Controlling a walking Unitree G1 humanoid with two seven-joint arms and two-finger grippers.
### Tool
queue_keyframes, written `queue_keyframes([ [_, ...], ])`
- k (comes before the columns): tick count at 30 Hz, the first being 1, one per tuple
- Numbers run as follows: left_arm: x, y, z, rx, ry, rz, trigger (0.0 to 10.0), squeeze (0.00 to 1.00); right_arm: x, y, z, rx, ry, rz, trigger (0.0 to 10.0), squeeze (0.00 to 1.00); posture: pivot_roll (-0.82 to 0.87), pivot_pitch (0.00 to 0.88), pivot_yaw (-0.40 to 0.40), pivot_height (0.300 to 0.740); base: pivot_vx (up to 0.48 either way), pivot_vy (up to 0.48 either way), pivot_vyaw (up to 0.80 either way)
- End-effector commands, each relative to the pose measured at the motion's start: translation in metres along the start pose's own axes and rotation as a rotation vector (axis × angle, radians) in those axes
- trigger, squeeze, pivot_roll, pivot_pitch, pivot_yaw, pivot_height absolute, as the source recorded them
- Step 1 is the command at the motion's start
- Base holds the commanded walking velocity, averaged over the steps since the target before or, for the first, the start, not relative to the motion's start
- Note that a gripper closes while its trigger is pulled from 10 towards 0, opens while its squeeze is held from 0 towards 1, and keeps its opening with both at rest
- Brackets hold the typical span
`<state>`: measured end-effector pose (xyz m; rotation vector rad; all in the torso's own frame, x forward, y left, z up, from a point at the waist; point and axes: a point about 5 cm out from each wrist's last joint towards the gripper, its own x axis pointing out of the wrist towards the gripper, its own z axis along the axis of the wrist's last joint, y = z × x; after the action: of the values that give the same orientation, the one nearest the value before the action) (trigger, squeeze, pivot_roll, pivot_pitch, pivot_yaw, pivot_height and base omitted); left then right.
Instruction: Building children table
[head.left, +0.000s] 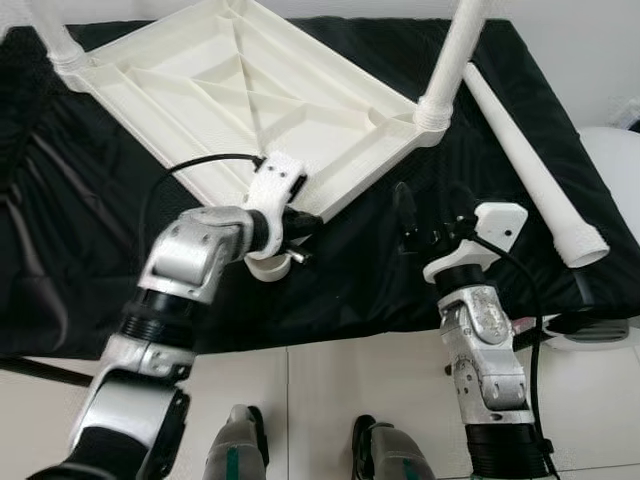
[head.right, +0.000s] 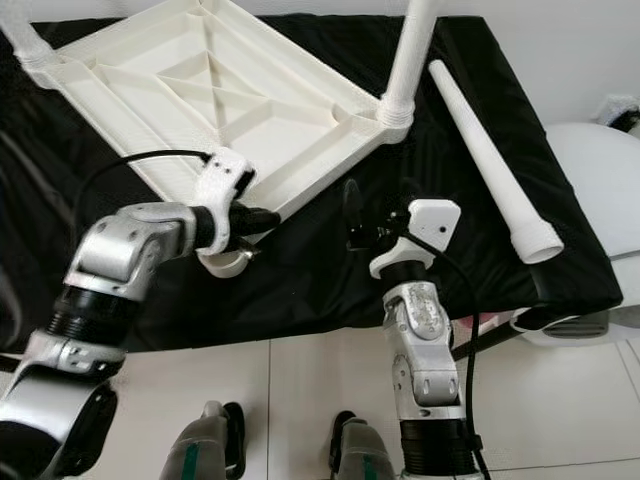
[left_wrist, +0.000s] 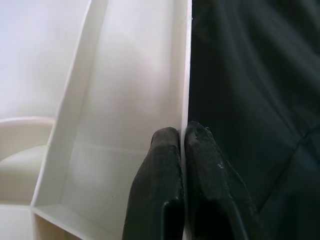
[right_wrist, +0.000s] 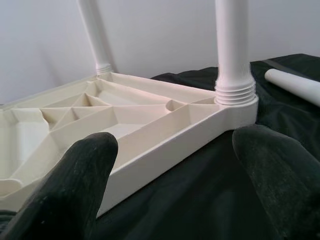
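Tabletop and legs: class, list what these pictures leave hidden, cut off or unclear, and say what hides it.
- Tabletop: its face lies down on the black cloth, unseen.
- Two standing legs: tops cut by the upper edge of the eye views.
- Near corner socket: mostly covered by the left gripper, shut on the rim.
- Right gripper: open, holding nothing.

I see a matt white plastic tabletop (head.left: 250, 90) and leg (head.left: 530, 170) on creased black cloth (head.left: 380, 260), above glossy floor tiles (head.left: 350, 390).
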<state>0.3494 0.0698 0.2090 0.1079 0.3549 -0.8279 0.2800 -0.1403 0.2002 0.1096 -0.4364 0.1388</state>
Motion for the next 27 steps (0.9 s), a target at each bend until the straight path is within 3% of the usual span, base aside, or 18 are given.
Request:
queue_keyframes([
  [1, 0.005, 0.021, -0.010, -0.039, 0.041, 0.374, 10.0, 0.00, -0.002, 0.003, 0.000, 0.001, 0.004, -0.001, 10.0, 0.00, 0.09, 0.236, 0.048, 0.740, 0.000, 0.000, 0.00],
  [5, 0.019, 0.021, -0.005, -0.040, 0.038, 0.397, 10.0, 0.00, -0.004, 0.002, 0.000, -0.001, 0.001, -0.029, 10.0, 0.00, 0.08, 0.239, 0.061, 0.740, 0.000, 0.000, 0.00],
  [8, 0.019, 0.021, -0.005, -0.040, 0.038, 0.397, 10.0, 0.00, -0.004, 0.002, 0.000, -0.001, 0.001, -0.029, 10.0, 0.00, 0.08, 0.239, 0.061, 0.740, 0.000, 0.000, 0.00],
  [9, 0.028, 0.025, -0.001, -0.054, 0.037, 0.453, 10.0, 0.00, -0.007, 0.003, 0.000, 0.003, 0.002, -0.053, 10.0, 0.00, 0.08, 0.240, 0.070, 0.740, 0.000, 0.000, 0.00],
  [16, 0.034, 0.028, 0.004, -0.038, 0.026, 0.491, 10.0, 0.00, -0.010, 0.005, 0.001, 0.008, 0.002, -0.060, 10.0, 0.00, 0.07, 0.239, 0.077, 0.740, 0.000, 0.000, 0.00],
  [17, 0.034, 0.029, 0.006, -0.022, 0.018, 0.484, 10.0, 1.00, -0.011, 0.005, 0.001, 0.008, 0.004, -0.061, 10.0, 0.00, 0.08, 0.238, 0.078, 0.740, 0.000, 0.000, 0.00],
  [21, 0.034, 0.029, 0.009, -0.019, -0.003, 0.466, 10.0, 1.00, -0.011, 0.005, 0.000, 0.007, 0.004, -0.063, 10.0, 0.00, 0.08, 0.237, 0.079, 0.740, 0.000, 0.000, 0.00],
  [27, 0.027, 0.030, 0.023, 0.055, -0.061, 0.410, 10.0, 1.00, -0.011, 0.006, -0.001, 0.010, 0.005, -0.057, 10.0, 0.00, 0.08, 0.230, 0.072, 0.740, 0.000, 0.000, 0.00],
])
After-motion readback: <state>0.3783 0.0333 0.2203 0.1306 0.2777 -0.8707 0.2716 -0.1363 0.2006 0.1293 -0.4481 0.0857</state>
